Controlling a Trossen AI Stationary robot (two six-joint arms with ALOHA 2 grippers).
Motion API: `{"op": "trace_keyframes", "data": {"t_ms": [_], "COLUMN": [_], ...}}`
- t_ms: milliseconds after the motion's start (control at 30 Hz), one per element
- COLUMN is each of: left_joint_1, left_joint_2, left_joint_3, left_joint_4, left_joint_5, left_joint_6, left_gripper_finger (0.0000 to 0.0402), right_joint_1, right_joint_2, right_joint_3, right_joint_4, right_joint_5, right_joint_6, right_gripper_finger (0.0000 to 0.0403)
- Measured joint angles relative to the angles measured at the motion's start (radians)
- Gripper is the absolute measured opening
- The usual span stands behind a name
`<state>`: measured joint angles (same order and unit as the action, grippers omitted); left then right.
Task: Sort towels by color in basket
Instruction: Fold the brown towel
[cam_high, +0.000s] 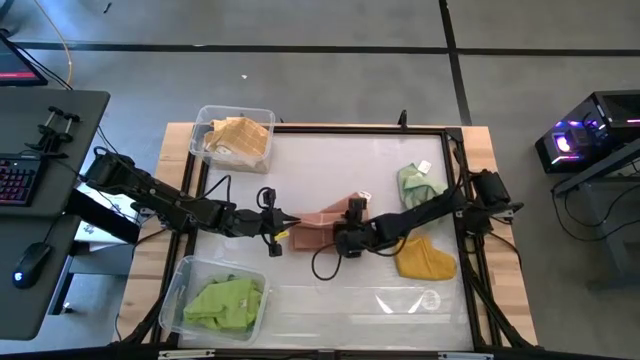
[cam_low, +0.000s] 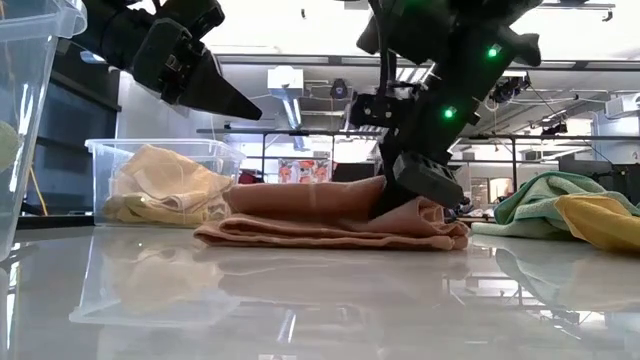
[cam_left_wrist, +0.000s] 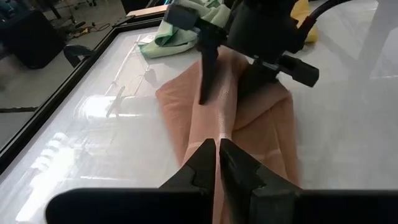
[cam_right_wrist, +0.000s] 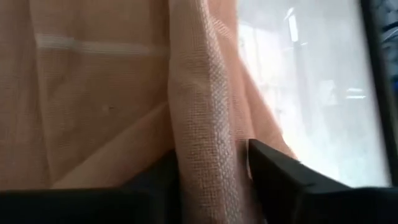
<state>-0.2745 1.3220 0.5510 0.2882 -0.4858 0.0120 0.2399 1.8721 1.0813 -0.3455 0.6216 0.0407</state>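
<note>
A dusty pink-brown towel (cam_high: 322, 222) lies bunched on the middle of the table. My right gripper (cam_high: 347, 238) stands on its right part, closing around a raised fold (cam_right_wrist: 208, 143). My left gripper (cam_low: 240, 108) is shut and hovers above the towel's left end (cam_left_wrist: 205, 124), clear of it in the low view. A sage green towel (cam_high: 420, 183) and a mustard yellow towel (cam_high: 425, 258) lie flat to the right. My right gripper has its two fingers apart astride a raised fold of the pink-brown towel (cam_right_wrist: 211, 168), coming from above and pointing down. The fold runs between the fingers as a ridge. The rest of the towel (cam_low: 300, 228) lies on the table.
A clear bin (cam_high: 262, 118) at the far left holds tan and yellow towels (cam_high: 240, 138). A clear bin (cam_high: 180, 285) at the near left holds lime green towels (cam_high: 225, 300). A black frame (cam_high: 360, 128) borders the work area. Cables (cam_high: 325, 265) loop beside the right gripper.
</note>
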Motion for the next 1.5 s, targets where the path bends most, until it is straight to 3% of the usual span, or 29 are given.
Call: {"op": "trace_keyframes", "data": {"t_ms": [200, 267, 367, 567, 667, 833, 1200, 1400, 1500], "left_joint_1": [0.000, 0.000, 0.000, 0.000, 0.000, 0.000, 0.000, 0.000, 0.000], "left_joint_2": [0.000, 0.000, 0.000, 0.000, 0.000, 0.000, 0.000, 0.000, 0.000], "left_joint_3": [0.000, 0.000, 0.000, 0.000, 0.000, 0.000, 0.000, 0.000, 0.000], "left_joint_4": [-0.002, -0.004, -0.004, -0.007, -0.006, -0.007, -0.008, -0.015, -0.027], "left_joint_5": [0.000, 0.000, 0.000, 0.000, 0.000, 0.000, 0.000, 0.000, 0.000], "left_joint_6": [0.000, 0.000, 0.000, 0.000, 0.000, 0.000, 0.008, 0.008, 0.007], "left_gripper_finger": [0.0010, 0.0010, 0.0010, 0.0010, 0.0010, 0.0010, 0.0010, 0.0010, 0.0010], "right_joint_1": [-0.007, -0.004, 0.000, 0.000, -0.005, -0.006, -0.011, -0.101, -0.161], "right_joint_2": [-0.038, -0.064, -0.101, -0.173, -0.204, -0.228, -0.314, -0.282, -0.263], "right_joint_3": [0.037, 0.064, 0.115, 0.169, 0.168, 0.166, 0.166, 0.065, -0.038], "right_joint_4": [-0.046, -0.092, -0.164, -0.237, -0.228, -0.224, -0.085, -0.016, 0.067], "right_joint_5": [-0.057, -0.075, -0.123, -0.428, -0.581, -0.691, -1.168, -1.193, -1.089], "right_joint_6": [-0.029, -0.041, -0.031, -0.019, -0.019, -0.029, -0.094, -0.060, 0.005], "right_gripper_finger": [0.0026, 0.0012, 0.0028, 0.0026, 0.0017, 0.0014, 0.0014, 0.0014, 0.0014]}}
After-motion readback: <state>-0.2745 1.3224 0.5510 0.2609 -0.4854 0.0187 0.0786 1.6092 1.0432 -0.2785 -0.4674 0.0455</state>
